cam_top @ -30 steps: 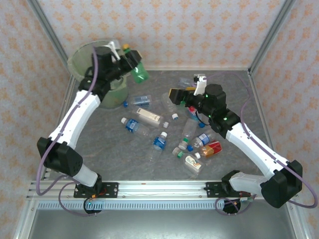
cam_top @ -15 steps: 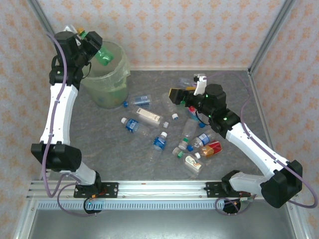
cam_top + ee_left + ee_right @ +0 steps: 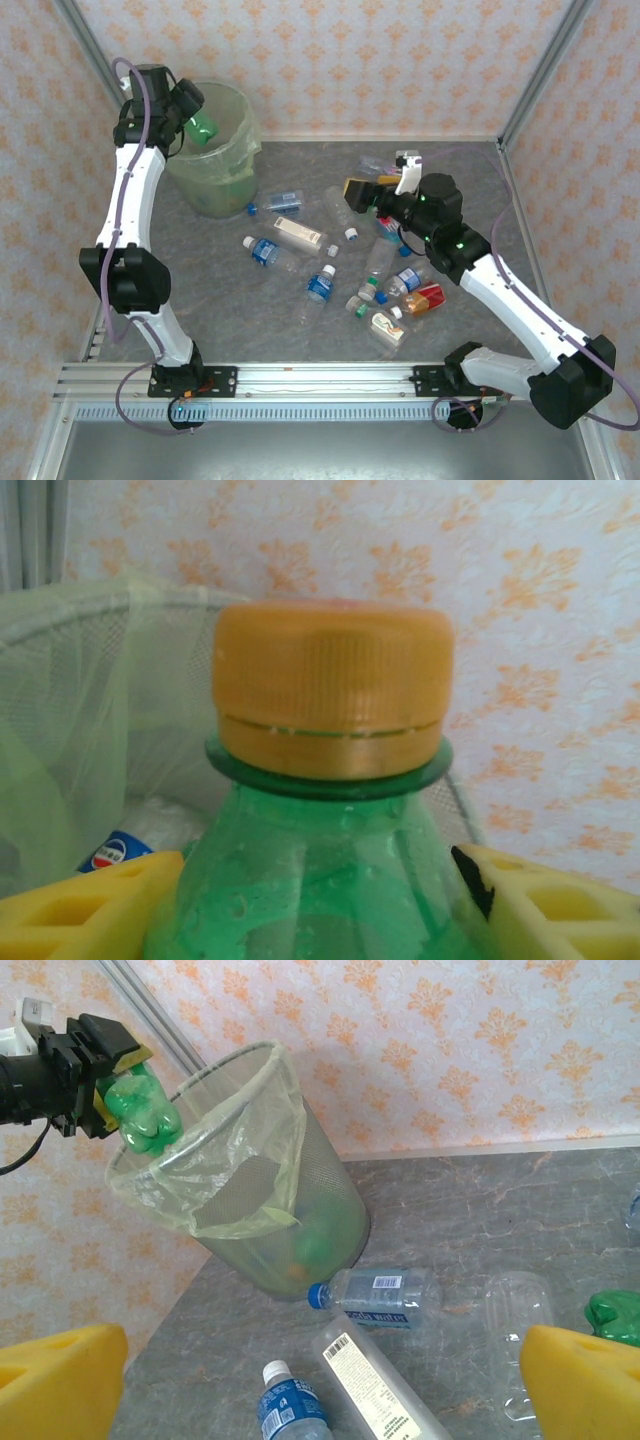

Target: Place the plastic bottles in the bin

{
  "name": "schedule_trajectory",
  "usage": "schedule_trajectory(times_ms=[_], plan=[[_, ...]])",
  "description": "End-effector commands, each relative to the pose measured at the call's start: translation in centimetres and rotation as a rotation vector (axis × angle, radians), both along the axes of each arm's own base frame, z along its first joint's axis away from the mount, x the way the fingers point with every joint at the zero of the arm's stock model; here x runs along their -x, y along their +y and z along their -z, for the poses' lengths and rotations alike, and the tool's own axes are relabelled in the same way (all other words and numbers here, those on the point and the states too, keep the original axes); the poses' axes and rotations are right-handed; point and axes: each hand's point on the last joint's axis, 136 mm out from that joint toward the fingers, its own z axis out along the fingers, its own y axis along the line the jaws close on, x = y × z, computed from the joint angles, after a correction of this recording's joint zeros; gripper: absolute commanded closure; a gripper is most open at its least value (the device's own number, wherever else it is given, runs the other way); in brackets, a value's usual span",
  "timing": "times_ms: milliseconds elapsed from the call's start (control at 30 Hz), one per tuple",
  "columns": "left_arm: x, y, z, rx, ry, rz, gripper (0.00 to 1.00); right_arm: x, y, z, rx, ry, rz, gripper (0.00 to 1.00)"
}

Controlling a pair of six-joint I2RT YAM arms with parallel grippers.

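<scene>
Light bright, even and diffuse; shadows on worktop (image 3: 250,320) faint, soft-edged. Top view slightly soft overall, colours pale. Left wrist: bottle (image 3: 320,880) very close, slightly soft; wallpaper (image 3: 540,630) behind it sharper. Right wrist: right hand (image 3: 322,1360) fingers (image 3: 60,1380) blurred at lower corners; bin (image 3: 300,1200) and wallpaper crisp.

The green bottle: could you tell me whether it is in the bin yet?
Not yet: the green bottle sits between the yellow fingers of the left gripper, up at the rim of the bin, not down inside.
</scene>
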Motion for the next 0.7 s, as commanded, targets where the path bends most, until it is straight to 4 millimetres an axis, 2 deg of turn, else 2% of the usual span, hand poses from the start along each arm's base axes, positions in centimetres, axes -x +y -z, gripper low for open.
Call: schedule_trajectory(times_ms=[0, 33, 133, 333, 367, 500, 667], plan=[[0.4, 0.6, -1.4, -0.053, 0.0, -0.006, 0.15, -0.1, 0.1, 0.4, -0.005, 0.009, 0.008, 0.0], [0.5, 0.5, -1.6, -0.059, -0.003, -0.002, 0.09, -0.2, 0.2, 0.5, -0.007, 0.011, 0.007, 0.0], [0.9, 0.6, -1.9, -0.06, -0.007, -0.008, 0.01, -0.7, 0.5, 0.8, -0.008, 0.018, 0.006, 0.0], [1.4, -0.9, -1.7, 0.004, -0.021, 0.035, 0.01, -1.4, 1.0, 0.7, -0.022, 0.025, 0.003, 0.0], [1.6, -1.2, -1.6, 0.01, -0.02, 0.044, 0.01, -1.9, 1.2, 1.5, -0.015, 0.047, 0.01, 0.0], [2.4, -2.4, -1.5, 0.033, -0.025, 0.074, 0.01, -2.8, 1.4, 2.6, -0.009, 0.086, 0.035, 0.0], [3.4, -4.9, -2.0, 0.053, -0.06, 0.147, 0.01, -4.6, 1.0, 5.2, 0.035, 0.18, 0.112, 0.0]])
